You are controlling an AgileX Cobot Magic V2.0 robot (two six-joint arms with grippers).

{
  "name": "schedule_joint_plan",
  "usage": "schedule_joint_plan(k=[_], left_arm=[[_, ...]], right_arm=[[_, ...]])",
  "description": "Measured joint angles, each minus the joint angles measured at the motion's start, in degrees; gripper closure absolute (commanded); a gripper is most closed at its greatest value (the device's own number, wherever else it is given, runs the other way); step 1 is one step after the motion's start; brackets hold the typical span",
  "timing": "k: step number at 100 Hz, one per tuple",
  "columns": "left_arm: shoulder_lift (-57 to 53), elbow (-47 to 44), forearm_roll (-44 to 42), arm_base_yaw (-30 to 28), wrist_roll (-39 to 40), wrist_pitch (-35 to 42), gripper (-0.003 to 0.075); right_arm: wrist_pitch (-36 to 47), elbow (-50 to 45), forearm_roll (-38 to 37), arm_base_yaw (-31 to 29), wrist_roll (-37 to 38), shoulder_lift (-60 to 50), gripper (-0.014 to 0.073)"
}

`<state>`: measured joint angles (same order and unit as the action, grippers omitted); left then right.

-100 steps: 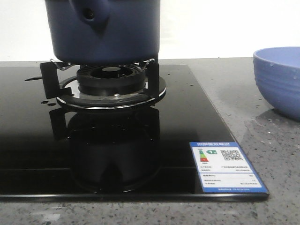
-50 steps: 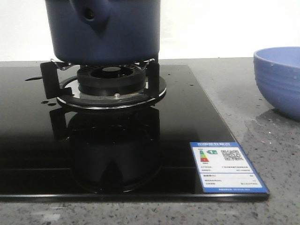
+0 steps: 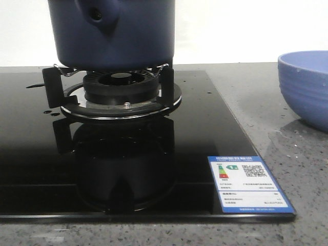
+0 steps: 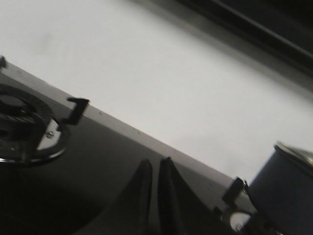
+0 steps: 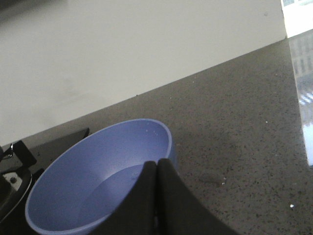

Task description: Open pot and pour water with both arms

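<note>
The dark navy-blue pot (image 3: 123, 36) stands on the gas burner (image 3: 122, 89) of the black cooktop, its stub handle socket (image 3: 96, 14) facing me; its top is cut off by the frame. The pot also shows in the left wrist view (image 4: 286, 193), off to one side of my left gripper (image 4: 154, 164). That gripper hangs above the cooktop glass, its fingers together and holding nothing. My right gripper (image 5: 157, 165) is shut and empty above the near rim of the light blue bowl (image 5: 98, 171), which holds some water. Neither gripper shows in the front view.
The light blue ribbed bowl (image 3: 306, 87) sits on the speckled grey counter (image 3: 287, 138) to the right of the cooktop (image 3: 195, 128). A blue-and-white energy label (image 3: 248, 183) is stuck on the glass's front right corner. A second burner (image 4: 22, 129) shows in the left wrist view.
</note>
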<state>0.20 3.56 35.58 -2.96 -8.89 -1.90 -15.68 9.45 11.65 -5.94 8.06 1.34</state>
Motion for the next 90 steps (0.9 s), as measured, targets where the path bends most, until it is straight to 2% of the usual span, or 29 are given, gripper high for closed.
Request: schedule_joint_plan(k=[8, 22, 34, 46, 51, 64, 77, 90], left_arm=[[3.1, 4.1, -2.0, 0.0, -0.5, -5.6, 0.0740], [11.2, 11.1, -3.1, 0.3, -3.4, -10.5, 0.0740], [17.5, 15.7, -2.1, 4.3, -7.1, -13.7, 0.0739], [22.2, 18.8, 4.3, 12.7, -14.5, -16.1, 0.0728], [23.8, 19.8, 8.8, 16.9, -20.2, -16.5, 0.0723], [27.4, 23.1, 22.8, 28.7, -36.3, -17.0, 0.0724], [30.4, 26.1, 34.1, 40.6, -51.3, -17.2, 0.0724], [33.5, 28.9, 42.1, 48.8, -58.4, -17.1, 0.0724]], right_arm=[[-5.8, 5.3, 0.0, 0.0, 0.0, 4.4, 0.0663], [-14.3, 13.8, 0.0, 0.3, -0.1, 13.8, 0.0663], [-20.9, 19.8, 0.4, 2.2, -0.1, 21.2, 0.0663], [-27.9, 24.5, 3.3, 4.1, -1.1, 27.6, 0.0663], [-30.3, 26.0, 5.6, 4.8, -3.0, 29.8, 0.0663], [-35.2, 28.2, 13.1, 6.0, -11.5, 33.6, 0.0663], [-36.3, 28.6, 22.7, 6.1, -21.1, 34.6, 0.0663], [-36.3, 28.6, 30.3, 6.1, -28.9, 34.6, 0.0663]])
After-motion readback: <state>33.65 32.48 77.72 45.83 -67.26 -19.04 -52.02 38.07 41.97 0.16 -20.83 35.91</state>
